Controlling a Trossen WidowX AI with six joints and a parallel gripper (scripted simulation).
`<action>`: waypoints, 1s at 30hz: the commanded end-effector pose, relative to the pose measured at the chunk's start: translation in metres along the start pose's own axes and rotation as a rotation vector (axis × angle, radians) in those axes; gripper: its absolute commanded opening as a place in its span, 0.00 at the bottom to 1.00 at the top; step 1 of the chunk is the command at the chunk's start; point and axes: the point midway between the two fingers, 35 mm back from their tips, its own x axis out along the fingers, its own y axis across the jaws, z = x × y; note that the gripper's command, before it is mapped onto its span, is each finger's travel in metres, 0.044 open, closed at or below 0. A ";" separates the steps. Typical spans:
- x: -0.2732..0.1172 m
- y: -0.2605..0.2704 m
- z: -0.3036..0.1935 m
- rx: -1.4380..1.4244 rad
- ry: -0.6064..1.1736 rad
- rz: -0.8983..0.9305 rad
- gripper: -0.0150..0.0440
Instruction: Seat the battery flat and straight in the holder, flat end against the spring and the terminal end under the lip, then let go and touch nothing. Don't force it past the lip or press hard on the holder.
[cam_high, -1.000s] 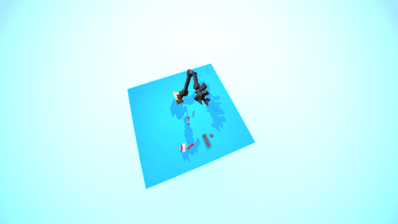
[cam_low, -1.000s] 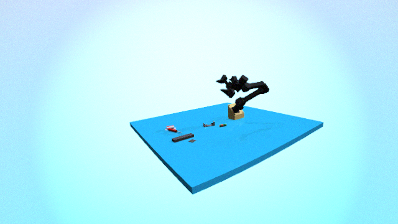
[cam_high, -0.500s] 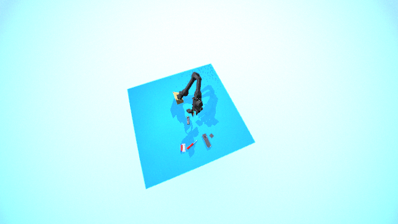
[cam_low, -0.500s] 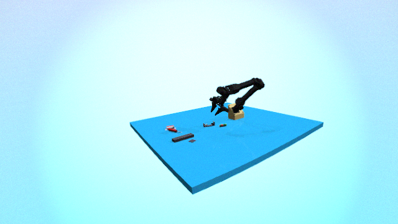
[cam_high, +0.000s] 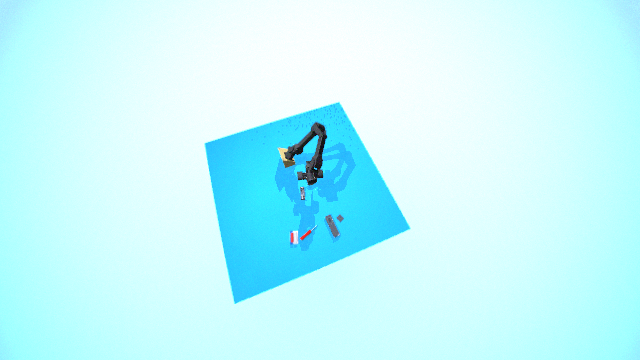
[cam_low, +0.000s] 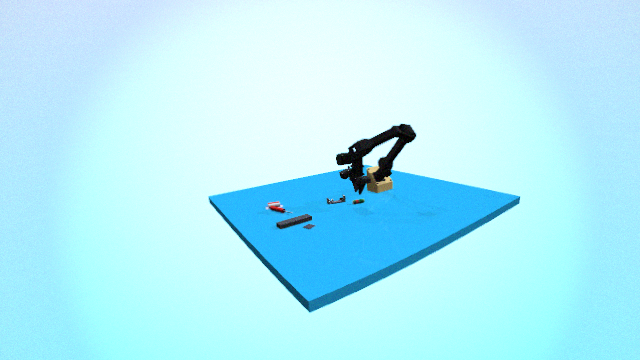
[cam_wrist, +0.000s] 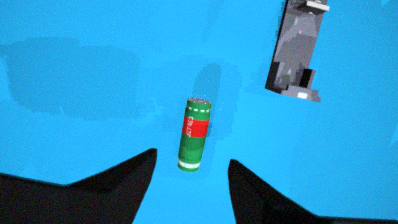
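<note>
A green battery (cam_wrist: 192, 145) (cam_low: 358, 201) with a red band lies on its side on the blue table. In the wrist view its plain silvery end points up the frame and its white-banded end is nearer the fingers. My gripper (cam_wrist: 193, 160) (cam_low: 359, 191) is open and empty, pointing down above the battery, one finger to either side of it in the wrist view. The grey battery holder (cam_wrist: 299, 45) (cam_high: 302, 193) (cam_low: 336, 201) stands on the table beside the battery, to its upper right in the wrist view, with nothing in it. In the top view the arm hides the battery.
A red screwdriver (cam_high: 306, 234) (cam_low: 277, 209) lies beside a red and white object (cam_high: 294, 237) (cam_low: 273, 204). A long dark block (cam_high: 332, 226) (cam_low: 294, 221) and a small dark square piece (cam_high: 340, 218) (cam_low: 309, 226) lie farther from the arm's base than the holder.
</note>
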 end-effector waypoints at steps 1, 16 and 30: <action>0.003 0.000 -0.001 0.015 0.011 0.006 0.64; 0.028 0.000 0.000 0.015 0.010 0.005 0.64; 0.050 0.001 -0.002 0.015 0.011 0.009 0.64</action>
